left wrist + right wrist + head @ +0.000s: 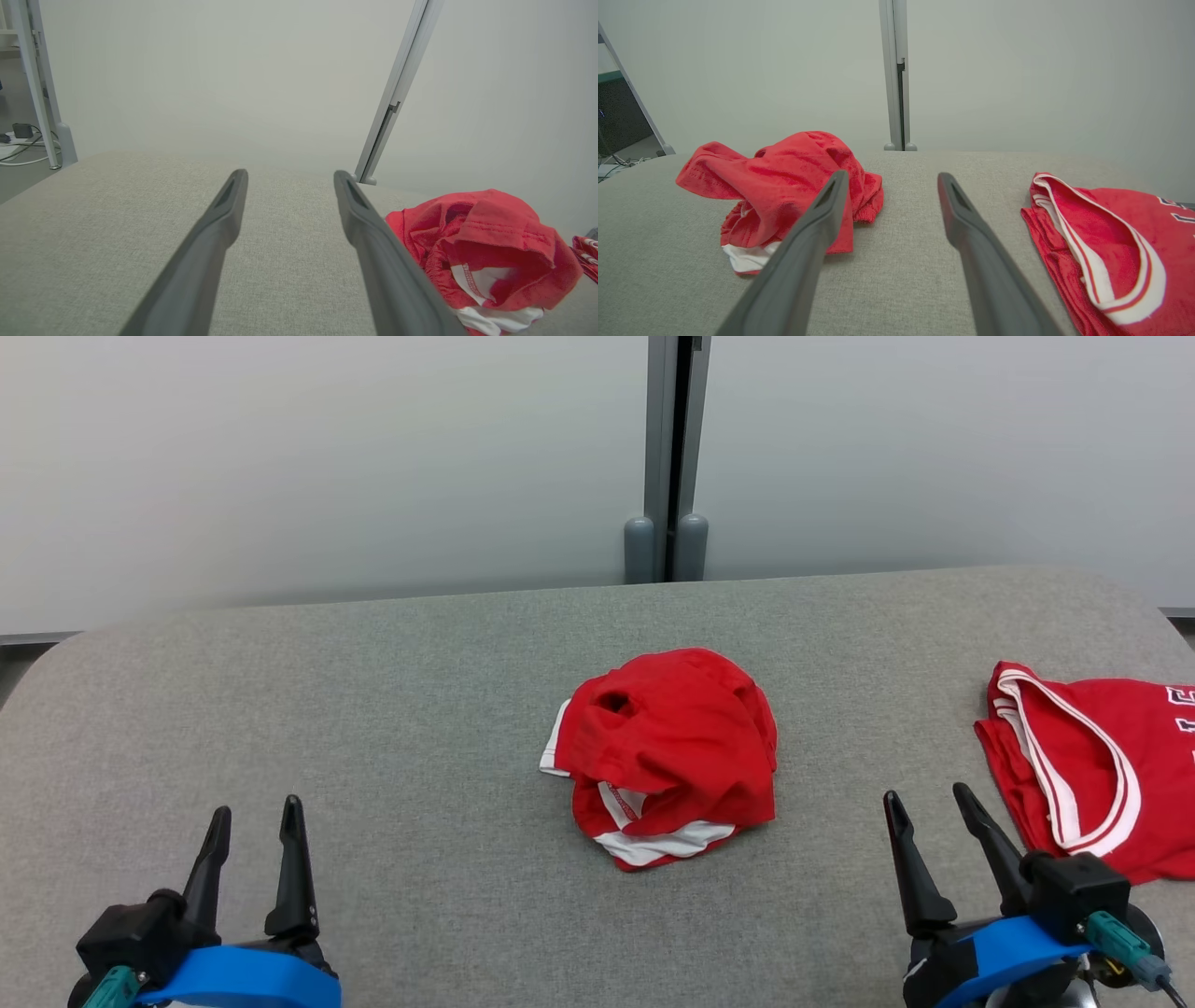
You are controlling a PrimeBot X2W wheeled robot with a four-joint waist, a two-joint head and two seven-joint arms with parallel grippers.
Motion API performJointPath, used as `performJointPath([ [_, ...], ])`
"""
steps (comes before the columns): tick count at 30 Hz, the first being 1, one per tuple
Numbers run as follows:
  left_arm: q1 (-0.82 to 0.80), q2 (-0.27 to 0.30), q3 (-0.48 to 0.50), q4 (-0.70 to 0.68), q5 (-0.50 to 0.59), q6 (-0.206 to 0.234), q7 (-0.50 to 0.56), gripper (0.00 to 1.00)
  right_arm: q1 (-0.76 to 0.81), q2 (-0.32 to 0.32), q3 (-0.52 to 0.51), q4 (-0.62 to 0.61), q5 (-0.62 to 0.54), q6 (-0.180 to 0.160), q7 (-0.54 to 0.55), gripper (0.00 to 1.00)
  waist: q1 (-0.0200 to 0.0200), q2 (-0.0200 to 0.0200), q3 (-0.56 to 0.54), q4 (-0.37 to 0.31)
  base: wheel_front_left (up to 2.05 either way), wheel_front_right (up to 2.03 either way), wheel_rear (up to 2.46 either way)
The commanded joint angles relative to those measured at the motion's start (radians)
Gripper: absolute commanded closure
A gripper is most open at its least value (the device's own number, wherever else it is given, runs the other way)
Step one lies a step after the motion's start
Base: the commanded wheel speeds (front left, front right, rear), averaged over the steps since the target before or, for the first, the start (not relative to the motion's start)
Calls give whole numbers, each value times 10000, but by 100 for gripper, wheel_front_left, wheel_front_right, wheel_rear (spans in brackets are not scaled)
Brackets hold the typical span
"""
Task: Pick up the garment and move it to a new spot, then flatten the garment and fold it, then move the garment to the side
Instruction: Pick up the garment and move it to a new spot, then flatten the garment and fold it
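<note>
A table point(373, 709) covered in grey woven fabric, with rounded far corners, is seen. A crumpled red garment point(667, 756) with white trim is heaped near its middle. A red jersey point(1092, 775) with white-banded openings is spread flatter at the table's right side, well apart from the heap and partly cut off by the head view's edge.

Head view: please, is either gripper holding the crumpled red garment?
No, the crumpled garment lies apart from the left gripper and the right gripper.
</note>
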Motion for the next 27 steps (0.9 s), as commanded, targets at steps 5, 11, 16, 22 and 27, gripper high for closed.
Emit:
performJointPath([
  [5,327,174,88,144,412,76,-39,0,285,-6,-48,206,-8,2,4,0,1,-1,9,55,0,0,0],
  [11,191,228,-44,204,357,-53,116,0,302,-6,-4,291,25,4,-30,0,1,-1,51,62,0,0,0],
  [16,137,296,-99,128,364,-13,288,0,114,-6,73,340,-8,4,-12,0,1,-1,111,38,0,0,0],
  [22,99,303,-118,53,335,17,305,0,-8,-6,110,362,-26,2,-56,0,1,-1,165,65,0,0,0],
  [27,39,271,-141,15,308,-24,259,0,8,-6,196,373,-86,4,-68,0,1,-1,205,165,0,0,0],
])
